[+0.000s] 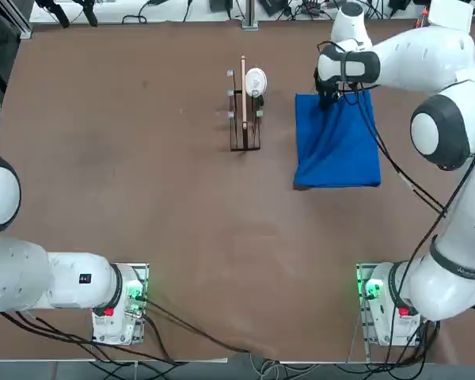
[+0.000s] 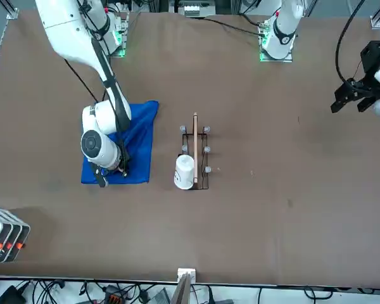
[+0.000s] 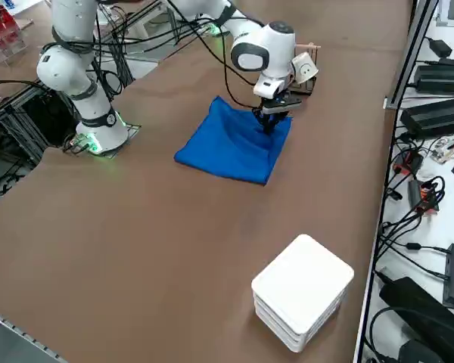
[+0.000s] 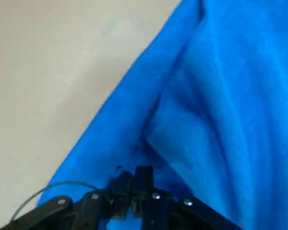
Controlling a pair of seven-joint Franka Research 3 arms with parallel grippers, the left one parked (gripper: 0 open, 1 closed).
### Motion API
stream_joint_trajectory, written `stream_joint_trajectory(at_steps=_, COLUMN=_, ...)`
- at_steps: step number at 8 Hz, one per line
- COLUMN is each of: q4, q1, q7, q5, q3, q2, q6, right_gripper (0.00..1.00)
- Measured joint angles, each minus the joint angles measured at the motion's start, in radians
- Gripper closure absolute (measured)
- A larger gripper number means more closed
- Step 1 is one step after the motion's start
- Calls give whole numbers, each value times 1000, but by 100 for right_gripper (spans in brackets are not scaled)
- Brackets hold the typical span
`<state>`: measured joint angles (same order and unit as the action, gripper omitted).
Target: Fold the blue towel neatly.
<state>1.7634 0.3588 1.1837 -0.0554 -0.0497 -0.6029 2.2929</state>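
Note:
The blue towel (image 1: 336, 146) lies on the brown table in the right half, rumpled, with its near edge lying flat. It shows too in the front view (image 2: 138, 142), the right side view (image 3: 231, 147) and the right wrist view (image 4: 206, 96). My right gripper (image 1: 327, 101) is down at the towel's far left corner, seen also from the front (image 2: 102, 176) and from the side (image 3: 268, 125). In the wrist view the gripper (image 4: 132, 189) is shut, its fingertips pinched together on a ridge of blue cloth.
A wooden stand (image 1: 244, 119) with a white round object (image 1: 255, 81) on it sits just left of the towel, but right of it in the front view (image 2: 195, 155). A stack of white boxes (image 3: 303, 302) rests at the table's far right side.

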Motion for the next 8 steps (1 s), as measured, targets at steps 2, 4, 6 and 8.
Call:
stream_joint_trajectory(at_steps=2, q4=-46, q1=29, q7=-4, q5=0, q3=6, q2=-2, q6=3, right_gripper=96)
stream_joint_trajectory(at_steps=4, q4=-96, q1=75, q7=-5, q5=0, q3=8, q2=-18, q6=3, right_gripper=96)
stream_joint_trajectory(at_steps=6, q4=-128, q1=104, q7=-19, q5=0, q3=9, q2=-35, q6=5, right_gripper=96)
stream_joint_trajectory(at_steps=8, q4=-190, q1=108, q7=-39, q5=0, q3=8, q2=-73, q6=6, right_gripper=96)
